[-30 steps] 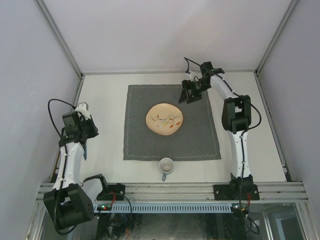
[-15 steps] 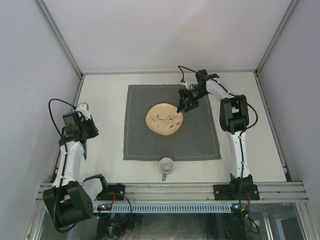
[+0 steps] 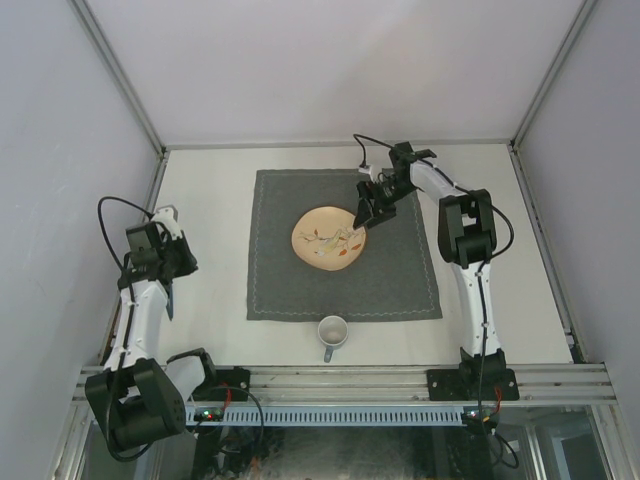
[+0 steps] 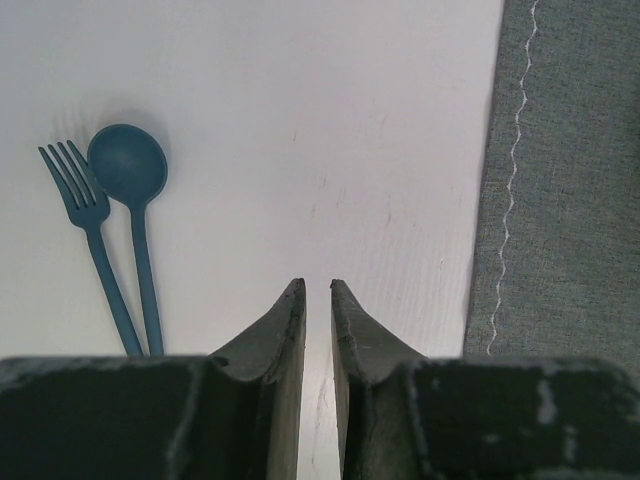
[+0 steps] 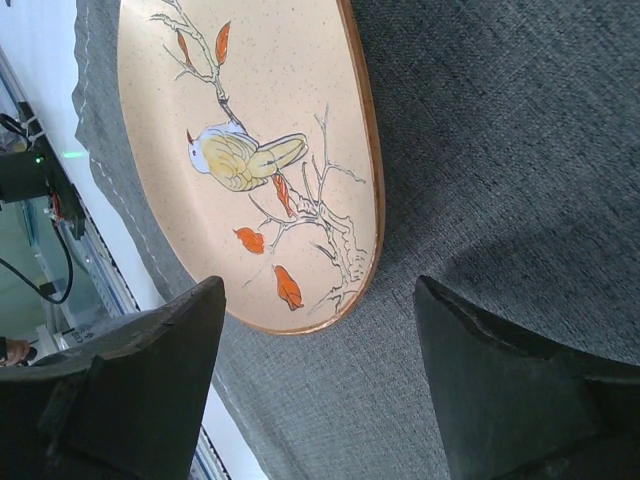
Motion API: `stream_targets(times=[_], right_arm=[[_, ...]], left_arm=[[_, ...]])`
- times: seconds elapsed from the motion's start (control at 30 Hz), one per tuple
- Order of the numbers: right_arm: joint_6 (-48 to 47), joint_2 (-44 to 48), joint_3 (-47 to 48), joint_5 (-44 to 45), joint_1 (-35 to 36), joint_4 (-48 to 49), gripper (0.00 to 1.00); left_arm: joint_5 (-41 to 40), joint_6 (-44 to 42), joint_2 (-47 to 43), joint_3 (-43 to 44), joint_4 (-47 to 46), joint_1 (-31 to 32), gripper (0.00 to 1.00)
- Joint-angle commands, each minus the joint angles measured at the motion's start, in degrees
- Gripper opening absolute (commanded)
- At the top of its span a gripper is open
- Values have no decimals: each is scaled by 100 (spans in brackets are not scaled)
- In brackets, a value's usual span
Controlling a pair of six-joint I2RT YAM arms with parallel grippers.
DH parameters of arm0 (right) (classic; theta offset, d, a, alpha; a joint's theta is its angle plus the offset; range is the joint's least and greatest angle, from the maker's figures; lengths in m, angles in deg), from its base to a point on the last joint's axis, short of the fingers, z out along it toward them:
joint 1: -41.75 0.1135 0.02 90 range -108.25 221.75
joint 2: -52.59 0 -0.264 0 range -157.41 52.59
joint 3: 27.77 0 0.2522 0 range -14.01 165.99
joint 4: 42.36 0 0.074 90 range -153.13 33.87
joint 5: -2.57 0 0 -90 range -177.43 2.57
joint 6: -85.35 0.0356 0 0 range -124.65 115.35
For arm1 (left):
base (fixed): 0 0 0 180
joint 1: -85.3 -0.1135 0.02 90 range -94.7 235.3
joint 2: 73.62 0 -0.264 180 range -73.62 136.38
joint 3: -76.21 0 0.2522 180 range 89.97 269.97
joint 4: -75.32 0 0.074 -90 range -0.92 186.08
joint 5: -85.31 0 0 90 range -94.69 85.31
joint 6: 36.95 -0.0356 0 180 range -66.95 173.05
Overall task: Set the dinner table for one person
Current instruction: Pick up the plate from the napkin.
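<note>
Top external, near to far, all referenced to the placemat (image 3: 300, 290), which lies mid dinner table (image 3: 500, 300).

- Mug (image 3: 332, 331): upright on bare table just off the placemat's near edge, handle pointing towards the arm bases. Same spot as a second ago.
- Left gripper (image 4: 318, 288): parked over bare table, left of the placemat and clear of its stitched edge. Fingers barely apart with a thin slit between them, nothing in it. No movement in the last second.
- Fork (image 4: 85, 230) and spoon (image 4: 128, 165): teal, side by side, flat on the table on the side of the left gripper away from the placemat. Neither is touched.
- Plate (image 3: 328, 237): bird-and-branch pattern, flat on the placemat around its middle. Hasn't shifted.
- Right gripper (image 3: 362, 215): this is what changed. A second ago it was a little higher and just beyond the plate's far right rim. Now it has swung in to the plate's far right rim. Right wrist view has the jaws wide apart, a touch narrower than before, with the rim showing between them. They hold nothing, and I can't tell whether a finger touches the plate.

My read: right arm is lining up on the plate rim, probably to re-seat it. Cutlery and mug are off the placemat, so most of the setting isn't done yet. The rim is thin and low against the cloth, so the lower finger may snag the fabric.
</note>
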Motion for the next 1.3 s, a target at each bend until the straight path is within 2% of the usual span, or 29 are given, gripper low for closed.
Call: stream_targets(times=[0.0, 0.27, 0.47, 0.6, 0.7, 0.8, 0.9, 1.1, 1.27], right_arm=[[-125, -90, 205, -230, 91, 73, 75], [22, -174, 186, -387, 132, 154, 71], [-12, -210, 160, -396, 214, 104, 51], [-14, -201, 159, -383, 206, 100, 47], [-11, -228, 180, -398, 213, 93, 29], [-11, -278, 230, -409, 219, 54, 20], [-15, -340, 325, -377, 232, -25, 0], [9, -312, 409, -429, 205, -92, 0], [237, 80, 399, -734, 56, -113, 0]], left_arm=[[17, -57, -6, 347, -66, -62, 20], [-10, -71, -26, 333, -55, -63, 20], [27, -28, 29, 355, -71, -59, 20], [45, -12, 32, 345, -83, -66, 20], [50, -5, 25, 329, -88, -63, 20], [43, -18, -8, 315, -72, -62, 20], [8, -45, -55, 326, -46, -62, 20], [-21, -75, -121, 313, -6, -65, 20], [-10, -75, -95, 297, -13, -62, 20]])
